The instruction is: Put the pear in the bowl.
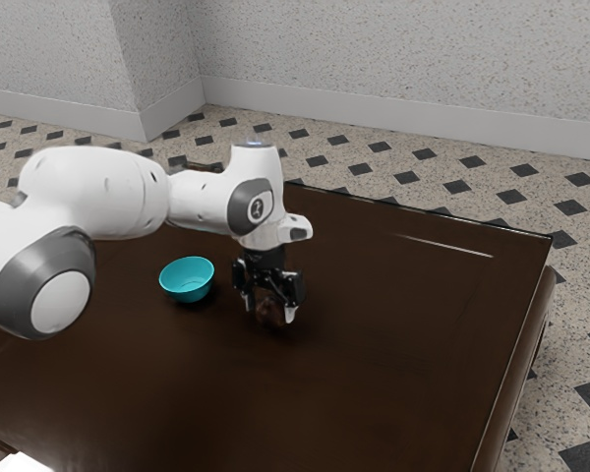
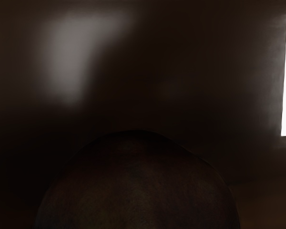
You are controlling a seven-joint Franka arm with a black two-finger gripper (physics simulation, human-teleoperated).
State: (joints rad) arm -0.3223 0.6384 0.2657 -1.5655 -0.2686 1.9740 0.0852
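Jaws astride the pear point(image 1: 268, 313); whether clamped, I cannot tell. Pear location: low at the table point(image 1: 393, 344), outside the bowl point(image 1: 188, 281). Likely firm, smooth, bruisable: grasp gently around the fullest girth.

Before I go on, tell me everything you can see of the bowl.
The bowl is plain turquoise, round and smooth, with a thin rim and a wall narrowing toward its base; it could be plastic or glazed ceramic. It stands upright on the dark table, toward the exterior view's left from my gripper and apart from it. I see nothing inside.
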